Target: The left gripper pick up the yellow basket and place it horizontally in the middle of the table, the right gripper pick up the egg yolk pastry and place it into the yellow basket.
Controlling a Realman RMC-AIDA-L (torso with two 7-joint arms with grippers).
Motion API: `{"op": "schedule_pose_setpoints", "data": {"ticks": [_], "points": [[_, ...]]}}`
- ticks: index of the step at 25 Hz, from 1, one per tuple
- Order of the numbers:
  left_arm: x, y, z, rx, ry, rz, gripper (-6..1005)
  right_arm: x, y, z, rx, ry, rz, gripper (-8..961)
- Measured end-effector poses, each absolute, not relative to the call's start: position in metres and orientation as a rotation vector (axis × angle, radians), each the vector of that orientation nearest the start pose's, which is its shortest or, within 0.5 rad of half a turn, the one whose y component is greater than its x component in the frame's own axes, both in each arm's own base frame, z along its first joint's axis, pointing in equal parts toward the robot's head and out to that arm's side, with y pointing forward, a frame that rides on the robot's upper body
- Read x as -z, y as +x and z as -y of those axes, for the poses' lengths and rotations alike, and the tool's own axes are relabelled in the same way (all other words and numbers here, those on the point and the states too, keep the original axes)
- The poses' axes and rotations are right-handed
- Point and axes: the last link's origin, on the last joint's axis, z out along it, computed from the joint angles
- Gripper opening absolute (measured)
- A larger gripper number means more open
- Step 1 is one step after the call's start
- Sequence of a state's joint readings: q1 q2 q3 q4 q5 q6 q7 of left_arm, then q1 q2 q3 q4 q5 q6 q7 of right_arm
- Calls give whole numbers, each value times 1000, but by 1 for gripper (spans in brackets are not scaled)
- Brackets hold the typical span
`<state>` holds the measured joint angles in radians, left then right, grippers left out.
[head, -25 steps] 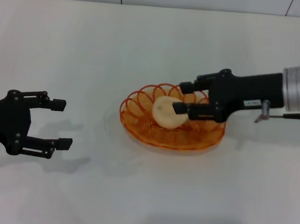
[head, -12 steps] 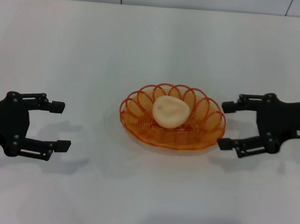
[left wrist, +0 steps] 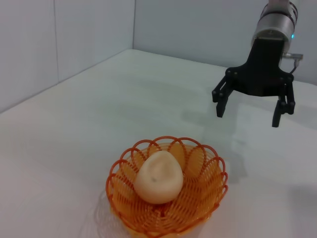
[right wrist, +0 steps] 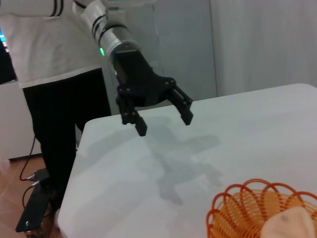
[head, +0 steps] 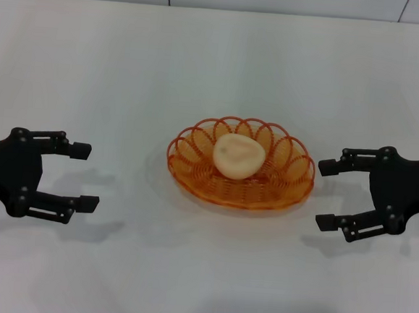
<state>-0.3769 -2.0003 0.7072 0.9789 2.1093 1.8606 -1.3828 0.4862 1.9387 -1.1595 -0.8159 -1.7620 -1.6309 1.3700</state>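
The yellow basket [head: 279, 187] lies flat in the middle of the white table [head: 216, 70]. The egg yolk pastry [head: 237, 156] rests inside it. The basket [left wrist: 195, 210] and the pastry [left wrist: 158, 177] show in the left wrist view, and the basket [right wrist: 237, 208] and the pastry [right wrist: 292, 223] in the right wrist view. My left gripper [head: 84, 176] is open and empty, well to the left of the basket; it also shows in the right wrist view [right wrist: 163, 120]. My right gripper [head: 325, 195] is open and empty, just right of the basket's rim; it also shows in the left wrist view [left wrist: 247, 115].
A person in a white top and dark trousers [right wrist: 59, 89] stands beyond the table's left end. Grey walls [left wrist: 64, 39] border the table.
My right gripper let go of the pastry in the basket, opened and drew back to the right, clear of the rim. The left gripper has stayed where it was.
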Motion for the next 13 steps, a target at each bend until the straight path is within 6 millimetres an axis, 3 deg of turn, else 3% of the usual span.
{"op": "schedule_pose_setpoints", "data": {"ticks": [13], "points": [[-73, -286, -286, 417, -2904, 401, 866, -26, 243, -320, -534, -2999, -235, 874]]}}
